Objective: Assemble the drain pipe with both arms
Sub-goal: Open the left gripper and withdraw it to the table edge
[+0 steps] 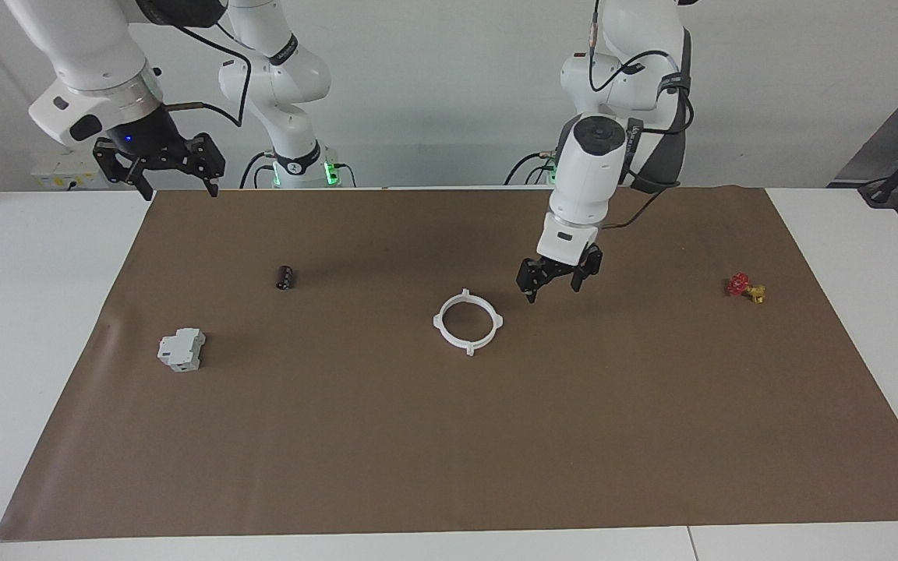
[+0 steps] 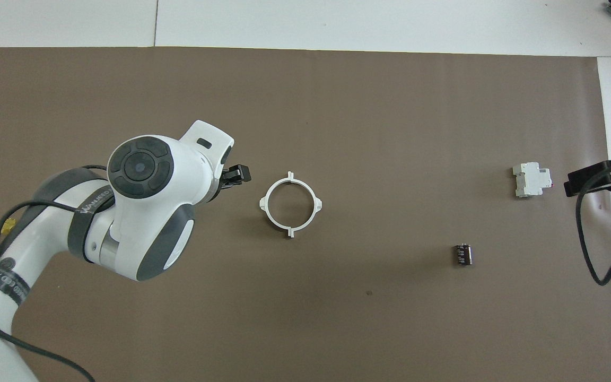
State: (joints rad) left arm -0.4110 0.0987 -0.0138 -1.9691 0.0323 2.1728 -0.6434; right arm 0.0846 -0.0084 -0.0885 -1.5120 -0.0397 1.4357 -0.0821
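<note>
White rings: one drain pipe, mid-frame
Grey-white blocks: one breaker block, lower left
Dark cylinders: one capacitor
Red valves: one valve, right edge
Arms: two

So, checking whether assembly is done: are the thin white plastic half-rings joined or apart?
Joined, it appears: the thin white plastic half-rings form one closed ring with four tabs, flat on the brown mat, no visible gap, nothing touching it.

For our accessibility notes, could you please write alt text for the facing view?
A closed white drain pipe ring lies on the brown mat; the open left gripper hangs empty beside it, above the mat. The open right gripper waits raised over the mat's side edge.
</note>
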